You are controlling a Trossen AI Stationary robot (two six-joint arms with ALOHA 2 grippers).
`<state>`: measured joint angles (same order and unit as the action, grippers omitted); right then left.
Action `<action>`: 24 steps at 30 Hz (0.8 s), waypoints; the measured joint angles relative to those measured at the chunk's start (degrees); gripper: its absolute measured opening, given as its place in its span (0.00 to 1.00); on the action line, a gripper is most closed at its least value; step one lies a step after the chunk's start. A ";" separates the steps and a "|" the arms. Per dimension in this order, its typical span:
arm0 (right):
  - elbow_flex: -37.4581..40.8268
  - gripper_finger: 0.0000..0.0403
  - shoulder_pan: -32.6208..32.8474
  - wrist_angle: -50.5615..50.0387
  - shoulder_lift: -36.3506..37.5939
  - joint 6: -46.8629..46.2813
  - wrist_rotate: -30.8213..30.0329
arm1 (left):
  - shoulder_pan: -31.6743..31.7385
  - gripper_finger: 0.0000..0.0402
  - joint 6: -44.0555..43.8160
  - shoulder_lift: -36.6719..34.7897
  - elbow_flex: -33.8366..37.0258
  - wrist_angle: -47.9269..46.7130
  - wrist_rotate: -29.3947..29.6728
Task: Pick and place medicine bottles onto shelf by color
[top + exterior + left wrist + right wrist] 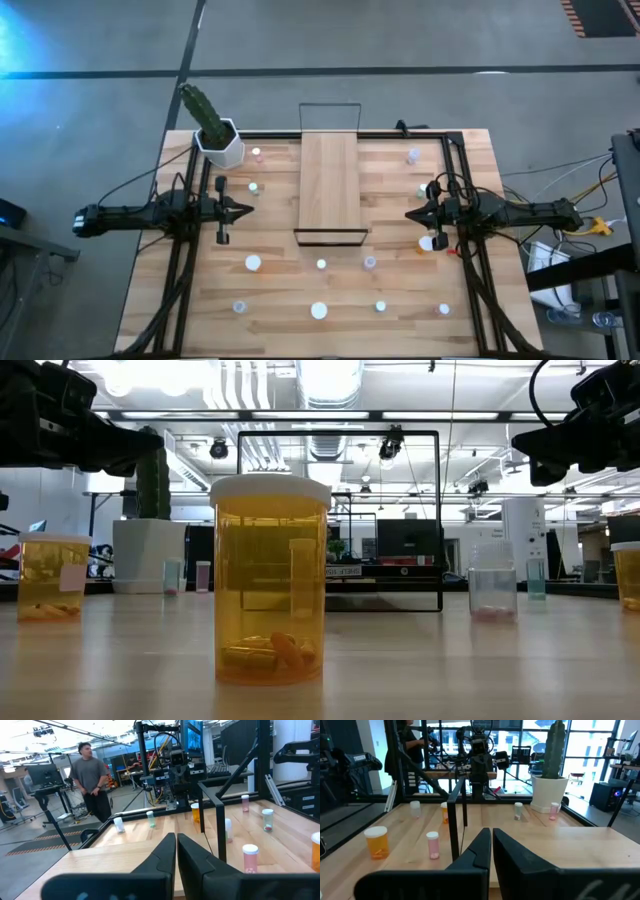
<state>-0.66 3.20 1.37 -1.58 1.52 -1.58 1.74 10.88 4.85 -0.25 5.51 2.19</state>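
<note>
The long light-wood shelf with thin black wire ends lies mid-table, bare. Left of the shelf the dark left gripper hovers, fingers pressed together, empty. Right of the shelf the right gripper does likewise. The small white-capped medicine bottles stand scattered around the shelf, none on it; a large orange one stands nearest the low camera.

— Can any text, brand or number be read on the medicine bottles or the shelf?

— None can be read. A pale label is seen on one orange bottle and a white strip beyond the far edge, but no lettering can be made out.
</note>
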 joint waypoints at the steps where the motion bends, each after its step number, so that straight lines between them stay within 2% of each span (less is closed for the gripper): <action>1: 0.01 0.02 0.00 0.00 -0.01 0.00 0.00 | 0.02 0.00 -0.01 -0.01 0.00 0.01 0.01; 11: 0.01 0.02 -0.04 0.59 0.00 3.65 -0.10 | 0.02 0.00 -0.01 -0.01 0.00 -0.01 -0.01; 17: 0.00 0.02 -0.02 0.96 0.00 1.58 -0.10 | 0.01 0.00 0.01 -0.01 0.01 0.01 -0.01; 21: 0.01 0.02 -0.11 4.70 0.00 0.61 -0.08 | 0.00 0.00 0.01 0.00 0.00 0.01 -0.01; 24: 0.01 0.02 -0.11 10.39 -0.02 -3.81 -0.05 | 0.00 0.00 -0.01 -0.01 0.00 0.01 -0.01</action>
<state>-0.64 3.09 11.76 -1.61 -2.29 -1.62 1.74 10.88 4.84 -0.25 5.52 2.18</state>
